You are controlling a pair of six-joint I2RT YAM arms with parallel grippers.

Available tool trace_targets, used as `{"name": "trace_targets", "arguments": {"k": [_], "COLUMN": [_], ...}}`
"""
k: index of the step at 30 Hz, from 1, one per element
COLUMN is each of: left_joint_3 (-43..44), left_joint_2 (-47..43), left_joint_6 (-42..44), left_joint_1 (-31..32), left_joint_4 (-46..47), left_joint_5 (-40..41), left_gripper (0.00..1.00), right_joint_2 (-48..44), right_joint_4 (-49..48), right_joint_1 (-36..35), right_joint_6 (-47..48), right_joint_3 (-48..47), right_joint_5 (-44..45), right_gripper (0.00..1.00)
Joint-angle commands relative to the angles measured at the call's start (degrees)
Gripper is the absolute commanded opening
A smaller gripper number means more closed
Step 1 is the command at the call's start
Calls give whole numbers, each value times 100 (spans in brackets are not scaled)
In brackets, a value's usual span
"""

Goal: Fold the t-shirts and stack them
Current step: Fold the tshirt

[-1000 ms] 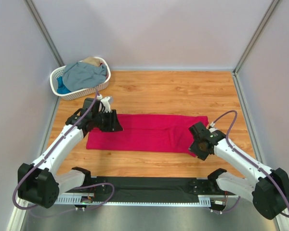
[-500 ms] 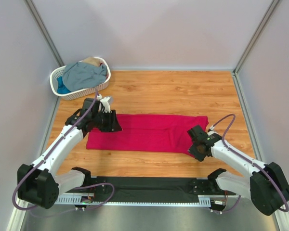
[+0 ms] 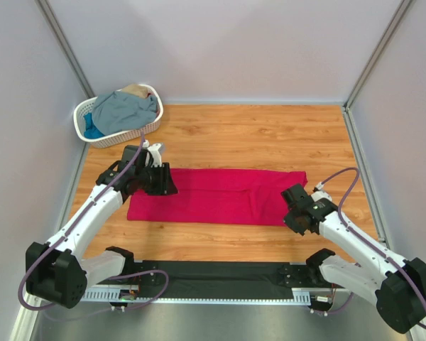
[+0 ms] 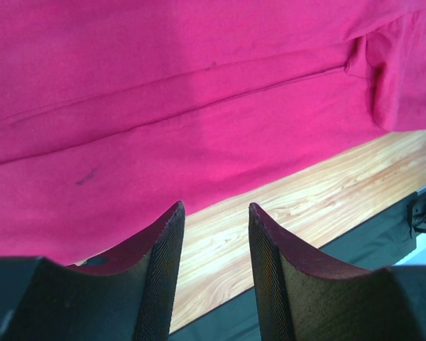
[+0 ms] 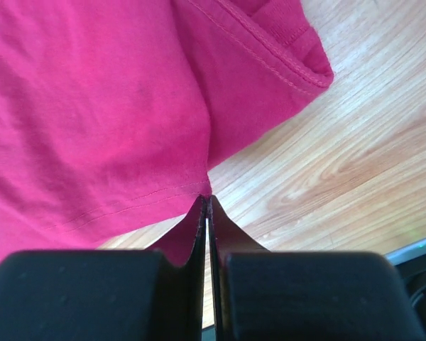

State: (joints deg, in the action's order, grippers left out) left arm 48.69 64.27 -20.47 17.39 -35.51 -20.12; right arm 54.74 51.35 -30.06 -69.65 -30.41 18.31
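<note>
A large crimson-pink t-shirt lies folded into a long band across the wooden table. My left gripper hovers over its left end, open; in the left wrist view its fingers frame bare wood just off the shirt's near edge. My right gripper sits at the shirt's near right corner. In the right wrist view its jaws are shut, pinching the hem corner of the crimson cloth, which creases up from the tips. Grey-blue, bright blue and tan t-shirts are heaped in the basket.
A white lattice basket stands at the back left corner. A black mat runs along the near edge between the arm bases. Grey walls enclose the table on three sides.
My right gripper has shut on the shirt's near right hem corner, and its wrist has shifted slightly to the right. The left arm has stayed in place.
</note>
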Motion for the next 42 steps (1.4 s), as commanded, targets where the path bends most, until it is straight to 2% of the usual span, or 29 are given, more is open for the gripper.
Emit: {"name": "trace_targets", "arguments": {"k": [1, 6, 13, 19, 29, 42], "left_joint_3": [185, 229, 167, 220, 255, 396], "left_joint_2": [-12, 59, 86, 103, 366, 482], "left_joint_6": [61, -88, -133, -107, 25, 175], "left_joint_1": [10, 10, 81, 81, 81, 81], "left_joint_4": [-53, 61, 149, 70, 17, 17], "left_joint_5": [166, 26, -80, -19, 140, 175], "left_gripper": [49, 49, 49, 49, 49, 49], "right_joint_2": [-17, -16, 220, 1045, 2232, 2656], "right_joint_4": [348, 534, -72, -450, -1373, -1488], "right_joint_1": [9, 9, 158, 913, 1784, 2224], "right_joint_6": [48, 171, 960, 1453, 1999, 2201], "right_joint_3": [-438, -781, -1194, -1493, -1450, -1880], "right_joint_5": [410, 490, 569, 377, -231, -582], "right_gripper": [0, 0, 0, 0, 0, 0]}}
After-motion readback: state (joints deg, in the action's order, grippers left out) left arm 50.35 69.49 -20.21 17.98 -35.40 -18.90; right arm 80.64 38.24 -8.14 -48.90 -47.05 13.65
